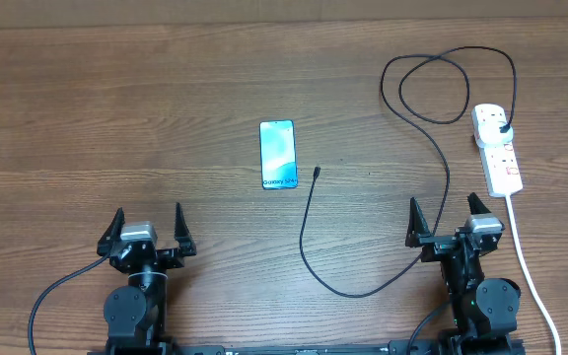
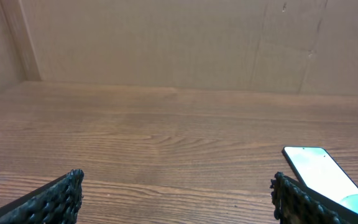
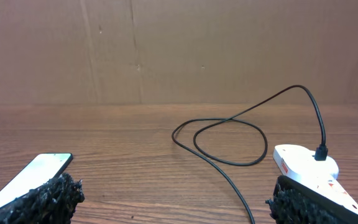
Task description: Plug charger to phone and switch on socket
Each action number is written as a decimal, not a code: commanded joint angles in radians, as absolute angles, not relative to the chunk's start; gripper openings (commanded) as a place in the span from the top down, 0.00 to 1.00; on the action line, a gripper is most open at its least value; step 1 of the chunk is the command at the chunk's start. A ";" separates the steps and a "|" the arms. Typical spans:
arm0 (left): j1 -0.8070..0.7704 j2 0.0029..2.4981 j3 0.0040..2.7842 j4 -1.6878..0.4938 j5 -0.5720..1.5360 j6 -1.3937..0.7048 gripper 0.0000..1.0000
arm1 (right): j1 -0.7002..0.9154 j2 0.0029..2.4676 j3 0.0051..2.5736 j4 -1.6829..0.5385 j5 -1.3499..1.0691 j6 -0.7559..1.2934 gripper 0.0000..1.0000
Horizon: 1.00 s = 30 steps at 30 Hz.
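The phone [image 1: 277, 155] lies flat at the table's middle, screen lit light blue; it also shows in the left wrist view [image 2: 325, 175] and the right wrist view [image 3: 30, 177]. The charger cable [image 1: 440, 150] loops from its black plug [image 1: 502, 125] in the white socket strip [image 1: 497, 148] down to a connector tip [image 1: 318, 173] lying just right of the phone. The cable [image 3: 229, 134] and the socket [image 3: 306, 168] show in the right wrist view. My left gripper [image 1: 147, 227] is open and empty near the front left. My right gripper [image 1: 451, 219] is open and empty, front right.
The socket's thick white cord [image 1: 531, 266] runs down the right side past my right arm to the front edge. A brown cardboard wall [image 2: 179, 43] stands behind the wooden table.
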State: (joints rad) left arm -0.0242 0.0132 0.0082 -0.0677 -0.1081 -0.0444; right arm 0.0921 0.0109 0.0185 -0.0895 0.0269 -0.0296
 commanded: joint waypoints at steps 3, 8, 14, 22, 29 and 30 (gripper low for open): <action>-0.020 0.005 0.005 -0.068 -0.107 -0.022 0.00 | 0.089 0.003 0.008 -0.081 0.032 -0.027 0.00; -0.020 0.005 0.005 -0.067 -0.113 -0.022 0.00 | 0.089 0.003 0.008 -0.081 0.032 -0.027 0.00; -0.020 0.005 0.005 0.020 0.034 -0.147 0.00 | 0.089 0.003 0.008 -0.081 0.032 -0.027 0.00; -0.020 0.005 0.005 0.522 0.300 -0.303 0.00 | 0.089 0.003 0.008 -0.081 0.032 -0.027 0.00; -0.020 0.038 0.220 0.420 0.341 -0.302 0.01 | 0.089 0.003 0.008 -0.081 0.032 -0.027 0.00; -0.020 0.067 0.288 0.332 0.350 -0.292 0.00 | 0.089 0.003 0.008 -0.081 0.032 -0.027 0.00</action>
